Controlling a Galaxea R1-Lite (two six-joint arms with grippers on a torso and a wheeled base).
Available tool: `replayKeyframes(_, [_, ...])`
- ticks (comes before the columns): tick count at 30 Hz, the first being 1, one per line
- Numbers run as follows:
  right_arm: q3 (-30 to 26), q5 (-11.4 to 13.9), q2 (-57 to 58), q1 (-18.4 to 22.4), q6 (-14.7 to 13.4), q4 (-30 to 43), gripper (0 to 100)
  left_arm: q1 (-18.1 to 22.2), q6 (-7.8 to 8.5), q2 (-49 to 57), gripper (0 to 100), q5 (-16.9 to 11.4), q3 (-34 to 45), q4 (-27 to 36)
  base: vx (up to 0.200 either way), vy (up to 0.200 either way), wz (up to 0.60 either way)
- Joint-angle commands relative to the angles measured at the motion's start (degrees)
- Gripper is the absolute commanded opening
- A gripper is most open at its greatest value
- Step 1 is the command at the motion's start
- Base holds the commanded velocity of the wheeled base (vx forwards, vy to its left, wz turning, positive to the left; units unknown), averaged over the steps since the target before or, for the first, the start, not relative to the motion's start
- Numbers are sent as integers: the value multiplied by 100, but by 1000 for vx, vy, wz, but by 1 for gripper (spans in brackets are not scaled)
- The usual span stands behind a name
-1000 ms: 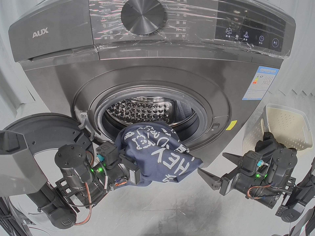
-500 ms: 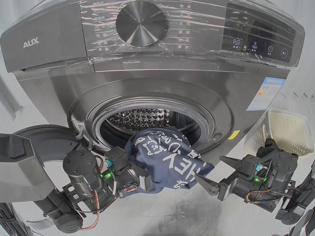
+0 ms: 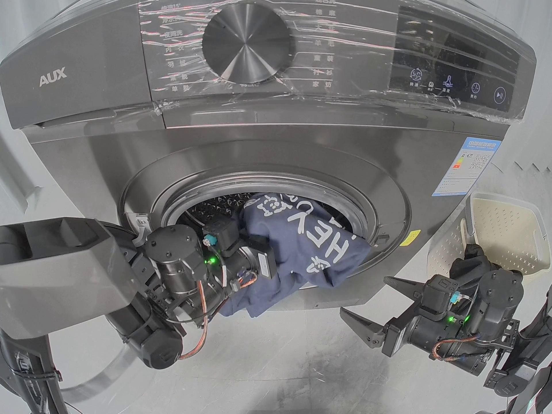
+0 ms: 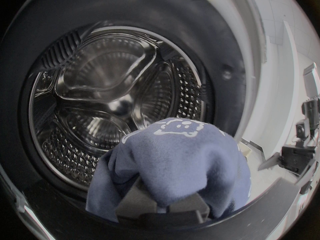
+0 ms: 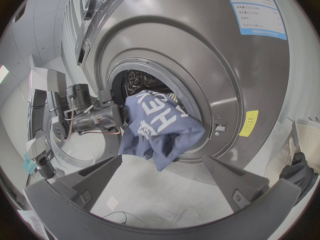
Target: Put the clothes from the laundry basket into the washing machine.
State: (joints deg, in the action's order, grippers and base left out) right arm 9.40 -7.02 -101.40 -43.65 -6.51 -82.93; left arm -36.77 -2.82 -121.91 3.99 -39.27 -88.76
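— Nearest items?
— Right gripper (image 3: 365,297), 4 o'clock: fingers spread. Left gripper (image 4: 163,205), 8 o'clock: pinching navy T-shirt (image 3: 305,242), soft knit with white lettering, draped across the washing machine (image 3: 276,145) mouth.
— Beyond?
— Perforated steel drum (image 4: 100,84); cream perforated laundry basket (image 3: 506,225), 3 o'clock.

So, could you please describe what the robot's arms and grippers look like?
Both arms are black with cylindrical joints, green lights and a teal connector. The left arm has a grey boxy link and a looping orange cable. The right gripper has two dark wedge-shaped fingers with ribbed inner faces.
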Motion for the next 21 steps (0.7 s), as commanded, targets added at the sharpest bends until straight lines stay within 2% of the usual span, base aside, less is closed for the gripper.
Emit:
replayKeyframes(1, [-35, -1, -11, -3, 1, -4, 100, 275, -35, -554, 0, -3, -767, -1, 0, 0, 0])
replayKeyframes(8, [-43, -1, -11, -20, 1, -4, 100, 205, -26, -1116, 0, -3, -1479, 17, 0, 0, 0])
replayKeyframes(16, [-79, -10, -29, -135, -8, -4, 100, 618, -17, -1714, 0, 58, -2630, 289, 0, 0, 0])
replayKeyframes(21, [-87, -1, -55, -170, -8, -4, 100, 636, -8, -1828, 0, 85, -3034, 456, 0, 0, 0])
